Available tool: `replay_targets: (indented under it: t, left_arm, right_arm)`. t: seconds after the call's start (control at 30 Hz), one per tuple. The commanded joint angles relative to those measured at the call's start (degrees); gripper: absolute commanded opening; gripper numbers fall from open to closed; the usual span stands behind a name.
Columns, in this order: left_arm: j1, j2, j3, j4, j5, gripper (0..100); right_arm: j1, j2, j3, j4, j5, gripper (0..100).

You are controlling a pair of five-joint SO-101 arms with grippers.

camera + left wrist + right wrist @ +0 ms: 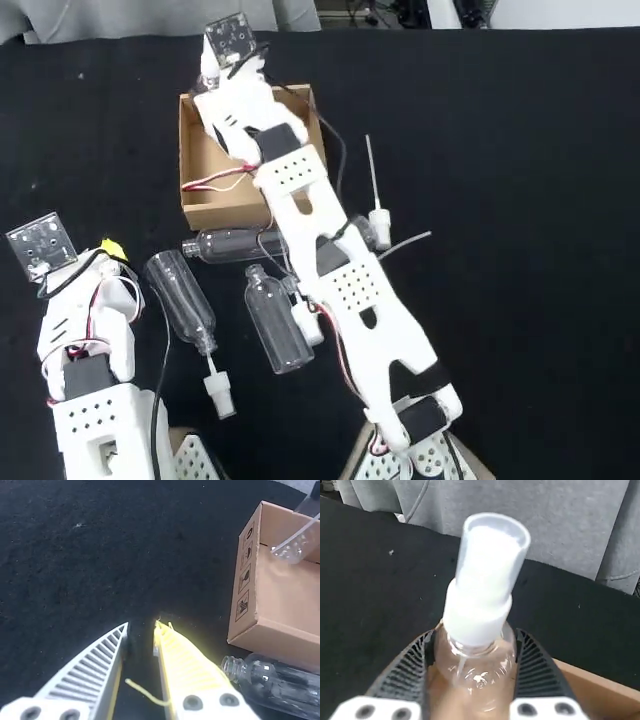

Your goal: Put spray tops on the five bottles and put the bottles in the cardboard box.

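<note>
Over the box [215,213], the right gripper [472,636] clasps a clear bottle [476,672] wearing a white spray top [485,580], while the left gripper [141,626] sits slightly parted, empty.

Left arm [88,350]: was built of white shells with black motor blocks; a plate near its base had rows of small round holes; red and black wires looped along it.
Right arm [335,270]: had white links cut with long slots, two perforated plates and black motors at the joints; red, white and black cables ran beside it.
Camera boards [40,245]: were small grey squares, one per wrist.
Left gripper [141,627]: had one white and one yellow ribbed finger, both tapered to points, with dark screws at the base.
Right gripper [473,635]: had two black ribbed fingers on white bases with dark screws.
</note>
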Motion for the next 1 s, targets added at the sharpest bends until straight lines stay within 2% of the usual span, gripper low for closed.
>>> replay_targets:
  t: [0.0, 0.8, 0.97]
  left_arm:
    - [-0.2, -0.7, -0.3, 0.1, -0.5, 8]
    - [-0.4, -0.7, -0.3, 0.0, -0.5, 8]
    - [-0.4, -0.7, -0.3, 0.0, -0.5, 8]
  right_arm:
    - [-1.6, 1.2, -6.0, -4.8, -0.4, 5.7]
    - [-2.9, 2.4, -5.6, -6.3, -0.2, 6.3]
    - [-2.9, 2.4, -5.7, -4.8, -0.5, 19.1]
